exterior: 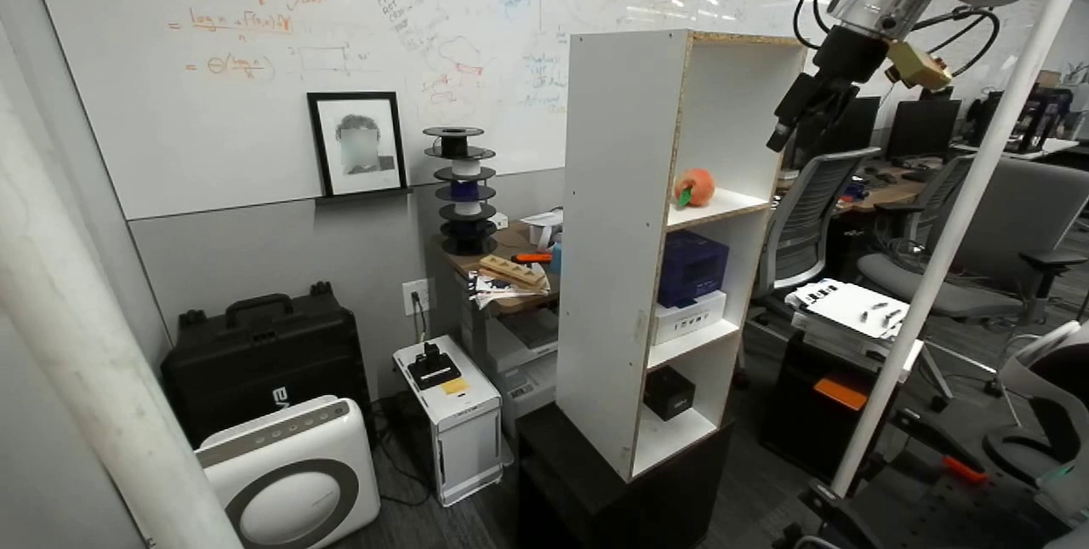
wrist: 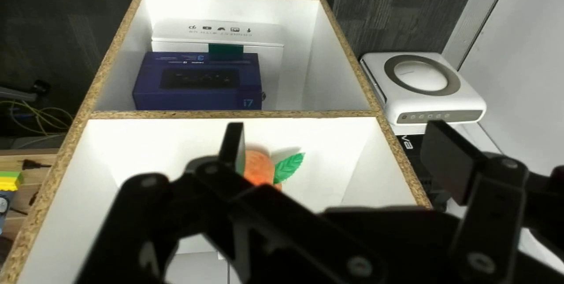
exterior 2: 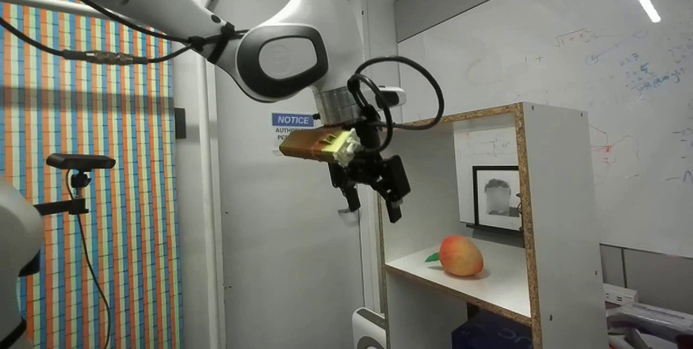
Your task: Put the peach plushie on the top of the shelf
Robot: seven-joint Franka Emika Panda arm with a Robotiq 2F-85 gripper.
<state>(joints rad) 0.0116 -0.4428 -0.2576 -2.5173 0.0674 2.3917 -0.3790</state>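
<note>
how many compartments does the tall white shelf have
3, stacked: the top compartment holds the round orange-peach plushie, the middle compartment a dark blue box on a white box, the bottom compartment a black box.

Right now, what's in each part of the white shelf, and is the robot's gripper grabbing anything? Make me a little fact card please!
Shelf: white, open-fronted, three compartments
Top compartment: peach plushie, its green leaf showing
Middle compartment: blue-purple box sitting on a white box
Bottom compartment: small black box
Under the shelf: black base
Gripper: open, holding nothing, not touching the peach plushie
</note>
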